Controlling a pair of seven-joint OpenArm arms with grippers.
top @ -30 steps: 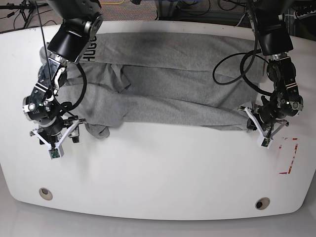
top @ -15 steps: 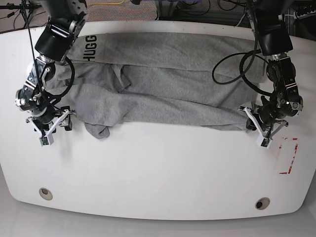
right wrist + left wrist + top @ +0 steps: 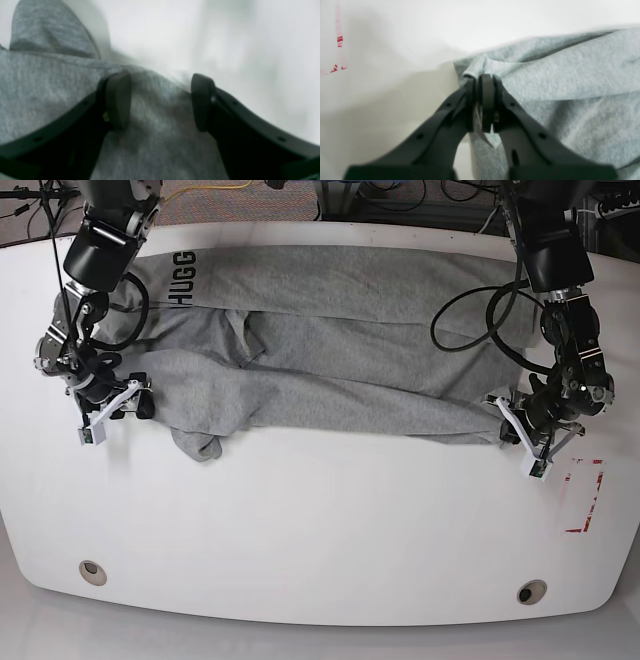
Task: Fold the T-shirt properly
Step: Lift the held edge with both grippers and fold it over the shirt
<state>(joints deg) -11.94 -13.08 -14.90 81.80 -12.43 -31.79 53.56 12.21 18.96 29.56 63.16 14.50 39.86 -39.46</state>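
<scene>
The grey T-shirt (image 3: 340, 360) lies in a long, creased band across the far half of the white table (image 3: 320, 520), with black lettering (image 3: 181, 278) showing at its far left. At the shirt's near right corner my left gripper (image 3: 500, 415) is shut on a pinch of the T-shirt's hem (image 3: 475, 67); in the wrist view, my left gripper (image 3: 481, 80) has its jaws pressed together on cloth. My right gripper (image 3: 142, 402) is at the shirt's left edge. It is my right gripper (image 3: 160, 100) that stands open, fingers (image 3: 117, 100) apart over the T-shirt (image 3: 50, 80), gripping nothing.
A bunched sleeve (image 3: 197, 445) hangs out toward the front at the left. Red tape marks (image 3: 586, 498) sit near the table's right edge. Two round holes (image 3: 92, 570) (image 3: 531, 591) are near the front edge. Cables and stands crowd the floor behind the table.
The right arm has swung left and back from in front of the shirt's hem to the shirt's left edge, still open. The left arm has kept its grip and place.
</scene>
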